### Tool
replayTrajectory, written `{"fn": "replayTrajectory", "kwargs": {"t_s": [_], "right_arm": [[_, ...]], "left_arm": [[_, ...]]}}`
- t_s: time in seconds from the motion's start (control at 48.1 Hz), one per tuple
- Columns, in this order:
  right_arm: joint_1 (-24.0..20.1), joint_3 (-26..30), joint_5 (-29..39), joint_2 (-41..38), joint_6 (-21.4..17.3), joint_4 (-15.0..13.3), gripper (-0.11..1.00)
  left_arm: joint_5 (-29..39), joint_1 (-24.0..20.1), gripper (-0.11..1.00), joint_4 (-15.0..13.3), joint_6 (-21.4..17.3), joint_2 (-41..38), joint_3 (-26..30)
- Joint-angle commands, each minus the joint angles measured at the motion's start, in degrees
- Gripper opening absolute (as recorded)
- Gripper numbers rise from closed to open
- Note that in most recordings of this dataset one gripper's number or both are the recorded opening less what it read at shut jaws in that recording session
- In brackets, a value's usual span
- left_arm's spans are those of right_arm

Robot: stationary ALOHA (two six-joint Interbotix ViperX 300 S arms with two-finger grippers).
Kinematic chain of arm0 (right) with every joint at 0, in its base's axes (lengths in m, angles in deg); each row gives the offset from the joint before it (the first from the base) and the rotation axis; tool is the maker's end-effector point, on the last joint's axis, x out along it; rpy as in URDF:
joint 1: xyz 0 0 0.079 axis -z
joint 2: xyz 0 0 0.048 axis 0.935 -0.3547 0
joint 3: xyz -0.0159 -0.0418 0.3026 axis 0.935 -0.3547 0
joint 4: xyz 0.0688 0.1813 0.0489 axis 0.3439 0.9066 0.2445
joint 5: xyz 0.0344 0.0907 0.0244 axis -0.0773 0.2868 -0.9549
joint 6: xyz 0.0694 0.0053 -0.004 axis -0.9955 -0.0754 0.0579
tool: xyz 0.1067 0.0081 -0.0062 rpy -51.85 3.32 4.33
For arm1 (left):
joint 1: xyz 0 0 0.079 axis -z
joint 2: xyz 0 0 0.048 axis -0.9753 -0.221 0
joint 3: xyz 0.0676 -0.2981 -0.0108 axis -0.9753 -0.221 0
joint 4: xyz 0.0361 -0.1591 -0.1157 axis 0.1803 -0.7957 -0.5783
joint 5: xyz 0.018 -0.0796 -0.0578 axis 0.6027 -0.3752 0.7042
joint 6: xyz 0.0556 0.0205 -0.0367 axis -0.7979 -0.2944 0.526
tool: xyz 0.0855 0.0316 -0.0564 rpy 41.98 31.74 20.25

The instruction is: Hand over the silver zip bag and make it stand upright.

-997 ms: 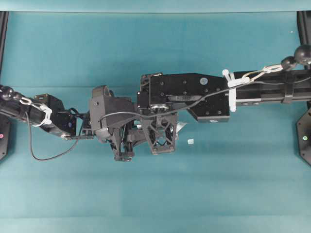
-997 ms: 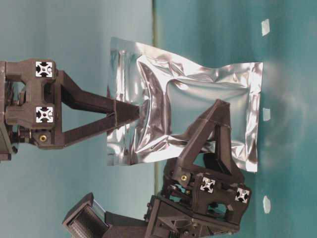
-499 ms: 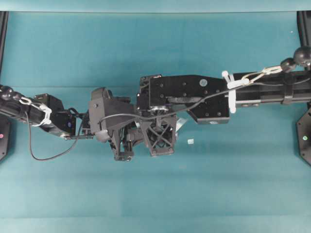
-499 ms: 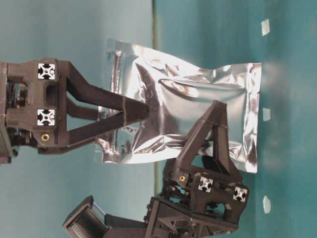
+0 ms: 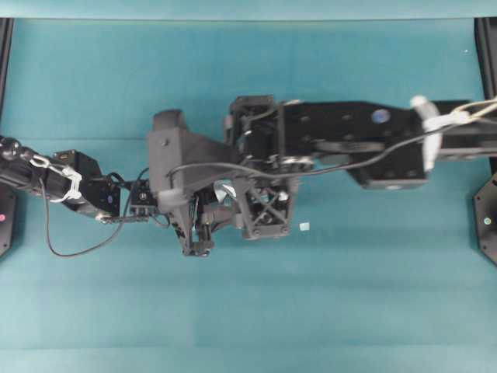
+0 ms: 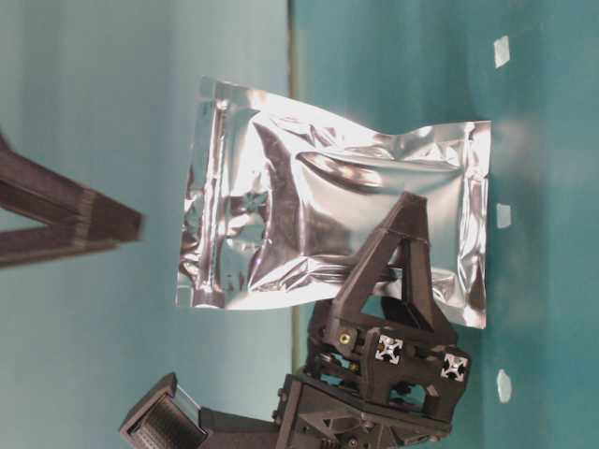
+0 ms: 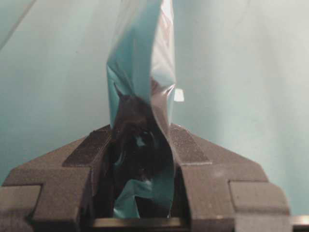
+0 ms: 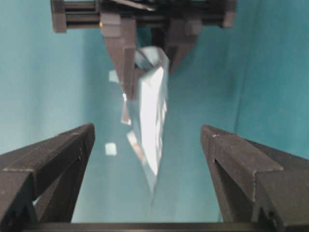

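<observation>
On the teal surface (image 5: 248, 311), the silver zip bag (image 6: 328, 215) is held edge-on, clamped between the fingers of the left pincer (image 7: 141, 145) near one lower edge. The right pincer (image 8: 147, 159) is spread wide and clear of the bag, grasping nothing. Small pale bits (image 5: 304, 227) lie on the surface beside the arms, which hide most of the bag from overhead.

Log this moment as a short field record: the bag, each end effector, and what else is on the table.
bag: silver zip bag, crinkled foil, held with its lower edge on the teal table
left end effector: shut on the bag's edge, sole holder
right end effector: open, fingers apart on either side of the bag, not touching it
handover: bag now with the left arm only
upright unheld on table: not yet
other: small pale bit lying on the table
</observation>
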Motion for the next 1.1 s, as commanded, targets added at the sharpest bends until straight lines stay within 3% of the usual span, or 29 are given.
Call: {"fn": "replayTrajectory", "kwargs": {"t_s": [0.0,0.291,0.561,0.852,1.08], "right_arm": [[-0.09,0.09,-0.44,3.34,-1.41,-0.18,0.97],[0.00,-5.71,-5.27,10.11,-4.75,-0.18,0.97],[0.00,-19.86,-16.17,20.74,-9.84,-0.18,0.97],[0.35,-34.98,-33.05,32.43,-10.81,-0.18,0.97],[1.14,-39.99,-34.98,38.23,-10.81,-0.18,0.97]], "left_arm": [[-0.18,0.26,0.24,0.00,-0.26,0.18,0.26],[-0.18,0.62,0.24,0.00,-0.18,0.18,0.18],[-0.18,0.88,0.24,0.00,-0.18,0.35,0.18],[-0.09,0.88,0.24,0.00,-0.18,0.35,0.35],[0.44,1.05,0.24,0.00,-0.18,0.35,0.44]]}}
